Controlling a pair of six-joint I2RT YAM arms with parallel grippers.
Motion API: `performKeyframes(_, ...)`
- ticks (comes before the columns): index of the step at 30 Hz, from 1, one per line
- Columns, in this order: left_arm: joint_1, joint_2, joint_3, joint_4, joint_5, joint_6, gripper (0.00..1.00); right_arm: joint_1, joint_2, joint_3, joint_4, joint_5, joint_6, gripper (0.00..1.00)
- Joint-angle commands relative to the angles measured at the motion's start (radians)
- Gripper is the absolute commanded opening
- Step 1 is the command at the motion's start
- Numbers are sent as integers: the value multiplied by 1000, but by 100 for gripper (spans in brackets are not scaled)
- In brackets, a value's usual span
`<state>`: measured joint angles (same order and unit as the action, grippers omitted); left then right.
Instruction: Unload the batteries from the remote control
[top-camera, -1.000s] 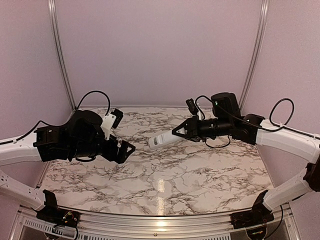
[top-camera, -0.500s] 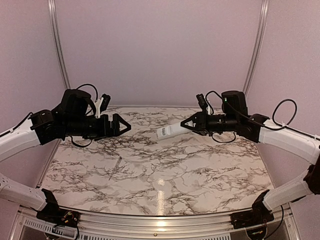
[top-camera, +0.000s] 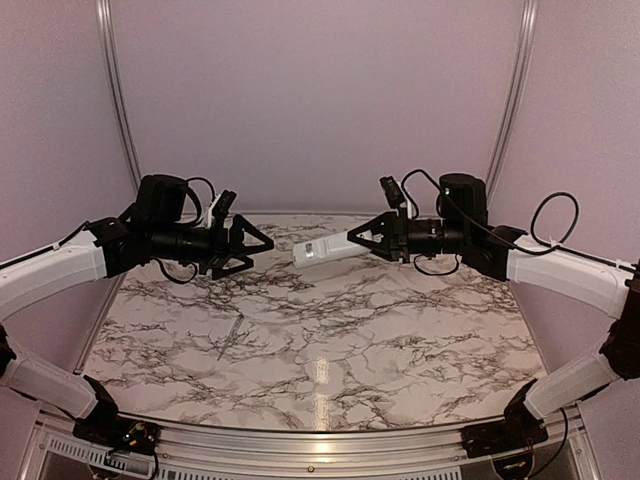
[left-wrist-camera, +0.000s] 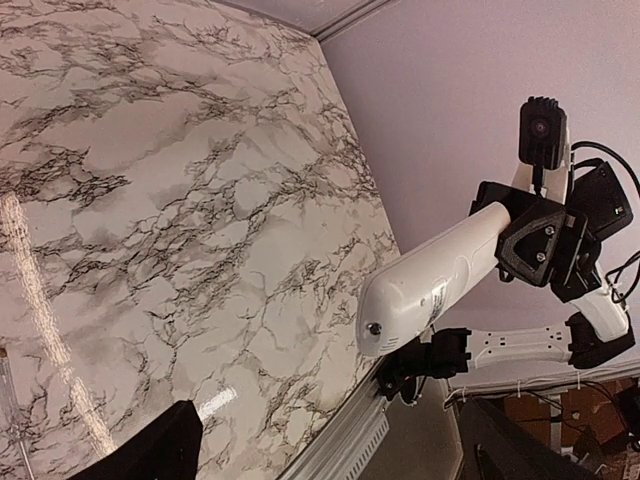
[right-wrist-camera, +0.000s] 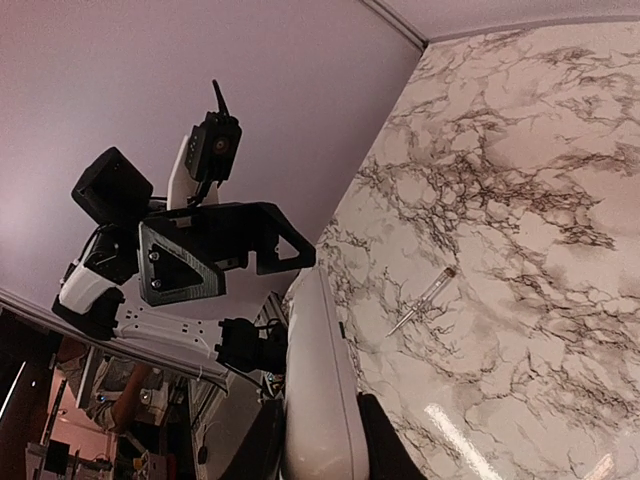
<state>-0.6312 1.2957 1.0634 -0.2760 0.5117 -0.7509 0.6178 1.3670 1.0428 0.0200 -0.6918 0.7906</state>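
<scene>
Top external view: the right end effector (top-camera: 365, 240) is closed on one end of the remote control (top-camera: 322, 249) and holds it in the air above the surface (top-camera: 400, 330), free end towards the left arm. The left end effector (top-camera: 262, 252) hangs opposite, near that end but apart, fingers spread and empty. No batteries are visible; I judge they are inside, so the unloading is not yet done. The remote is smooth white plastic, slim, with rounded tip; the surface is glossy, marble-patterned, with a thin grey stick (top-camera: 228, 338) lying on it.
</scene>
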Motion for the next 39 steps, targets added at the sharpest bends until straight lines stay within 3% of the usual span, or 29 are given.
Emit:
performKeyframes(1, 2, 12, -34, 185, 113, -58, 93, -3, 10, 9, 180, -73, 51, 7)
performKeyframes(5, 2, 24, -44, 373, 180, -145, 90, -1, 4, -19, 302, -67, 163, 7)
performKeyframes(19, 1, 196, 55, 671, 355, -253, 72, 38, 69, -13, 487, -72, 310, 6)
performKeyframes(26, -3, 225, 70, 681, 378, -260, 61, 42, 94, 8, 486, -79, 328, 6)
performKeyframes(39, -25, 285, 107, 681, 399, -275, 53, 40, 108, 16, 497, -101, 317, 5)
